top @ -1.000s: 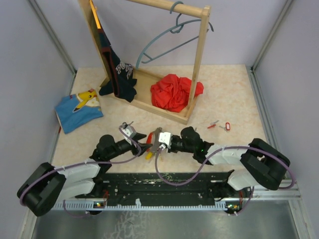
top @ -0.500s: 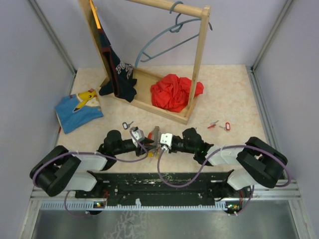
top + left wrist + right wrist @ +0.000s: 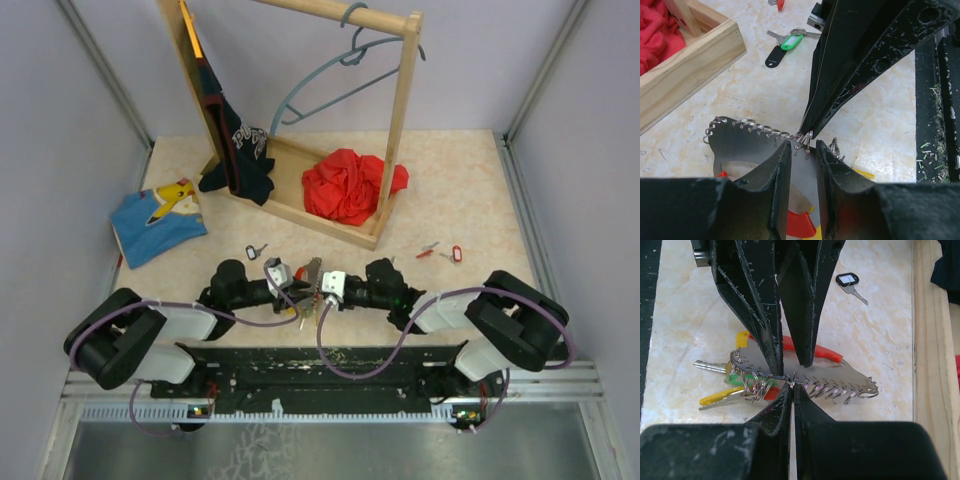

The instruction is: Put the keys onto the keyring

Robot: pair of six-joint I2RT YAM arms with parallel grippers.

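Arms low, tips meeting; right end effector [image 3: 792,383] pinched closed, left end effector [image 3: 802,148] partly open.

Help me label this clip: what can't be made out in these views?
Right wrist: the left tool covers the middle of the keyring; the pinched ring is unclear.
Left wrist: the left tool's own fingers hide the keyring's lower half.
Top view: the right tool and left tool cover the keyring; rings too small.

Robot lab test cell, not a home. Plain lavender wall panels [image 3: 480,60] in aluminium framing [image 3: 545,70] at 9, 12 and 3 o'clock. Beige tabletop [image 3: 470,180], with a black mounting rail [image 3: 330,375] at 6. Staged props: wooden clothes rack [image 3: 405,120] at 12, blue shirt [image 3: 155,222] at 10.
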